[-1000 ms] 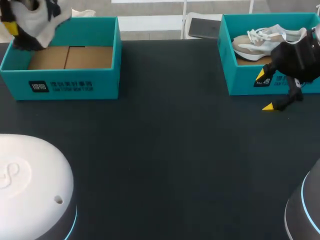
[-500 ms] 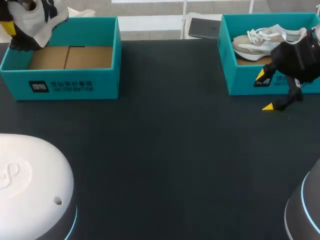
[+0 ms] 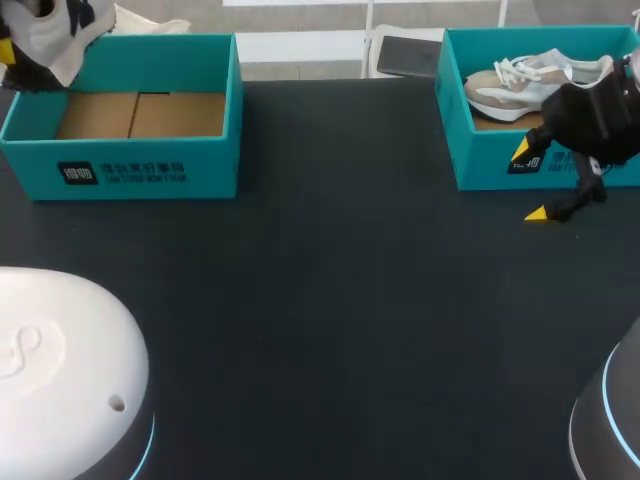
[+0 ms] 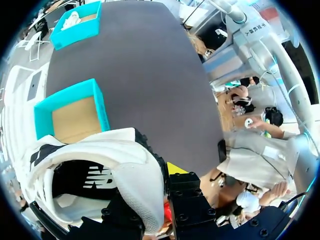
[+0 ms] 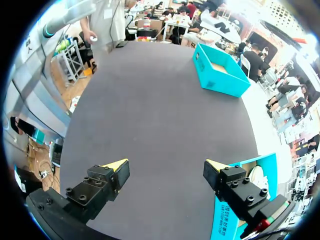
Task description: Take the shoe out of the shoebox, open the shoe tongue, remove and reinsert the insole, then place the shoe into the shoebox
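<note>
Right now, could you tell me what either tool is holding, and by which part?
The left tool grips the white-and-black sneaker by the padded rim of its opening; the right tool is open and empty.

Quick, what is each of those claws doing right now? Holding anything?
Left gripper: shut on the white shoe.
Right gripper: open, holding nothing.

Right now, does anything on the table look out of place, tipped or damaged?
Nothing stands out. The white shoe hangs clamped in my left jaws above the far corner of the left shoebox. The second shoe lies inside the right shoebox. Both boxes sit upright. My right jaws stand open over the table in front of it.
</note>
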### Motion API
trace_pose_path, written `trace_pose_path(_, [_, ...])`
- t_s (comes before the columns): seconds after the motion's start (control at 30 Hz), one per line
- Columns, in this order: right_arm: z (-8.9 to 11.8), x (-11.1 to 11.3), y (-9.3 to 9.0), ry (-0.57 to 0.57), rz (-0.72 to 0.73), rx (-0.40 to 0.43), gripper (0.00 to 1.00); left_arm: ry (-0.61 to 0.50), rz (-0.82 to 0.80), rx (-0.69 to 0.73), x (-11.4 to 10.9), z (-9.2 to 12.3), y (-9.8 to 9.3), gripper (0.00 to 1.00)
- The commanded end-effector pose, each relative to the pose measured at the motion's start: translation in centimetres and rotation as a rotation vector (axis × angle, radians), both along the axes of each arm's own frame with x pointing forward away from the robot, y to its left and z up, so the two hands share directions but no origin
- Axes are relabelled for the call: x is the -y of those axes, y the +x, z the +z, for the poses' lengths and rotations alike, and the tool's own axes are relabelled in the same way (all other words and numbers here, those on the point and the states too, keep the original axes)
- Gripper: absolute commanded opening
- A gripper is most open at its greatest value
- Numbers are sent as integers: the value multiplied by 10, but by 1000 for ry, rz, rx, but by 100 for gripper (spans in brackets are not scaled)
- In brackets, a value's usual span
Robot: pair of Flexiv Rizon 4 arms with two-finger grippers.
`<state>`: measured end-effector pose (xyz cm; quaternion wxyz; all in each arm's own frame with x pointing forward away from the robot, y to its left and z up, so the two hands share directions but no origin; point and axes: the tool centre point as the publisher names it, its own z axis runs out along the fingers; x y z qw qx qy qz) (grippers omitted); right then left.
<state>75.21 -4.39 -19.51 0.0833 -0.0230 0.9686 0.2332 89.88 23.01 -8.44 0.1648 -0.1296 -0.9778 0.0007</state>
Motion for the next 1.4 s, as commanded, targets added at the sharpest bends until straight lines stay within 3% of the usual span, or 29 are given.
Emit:
trace_pose_path(0.03, [-1, -1, 1, -4, -1, -1, 100, 2, -3, -48, -21, -4, 30, 0])
trace_pose_path(0.17, [-1, -1, 1, -4, -1, -1, 100, 3, 1, 5, -38, -12, 44, 0])
trace_pose_path(0.47, [-1, -1, 1, -4, -1, -1, 100, 43, -112, 80, -80, -28, 52, 0])
trace_pose_path(0.63, [-1, -1, 1, -4, -1, -1, 100, -1, -113, 81, -95, -28, 64, 0])
trace_pose_path(0.83, [-1, -1, 1, -4, -1, -1, 100, -6, -2, 149, -100, -35, 79, 0])
trace_pose_path(1.3, [-1, -1, 1, -4, -1, -1, 100, -6, -2, 149, -100, -35, 79, 0])
trace_pose_path(1.4, [-1, -1, 1, -4, -1, -1, 100, 25, -276, 135, -99, -41, 82, 0])
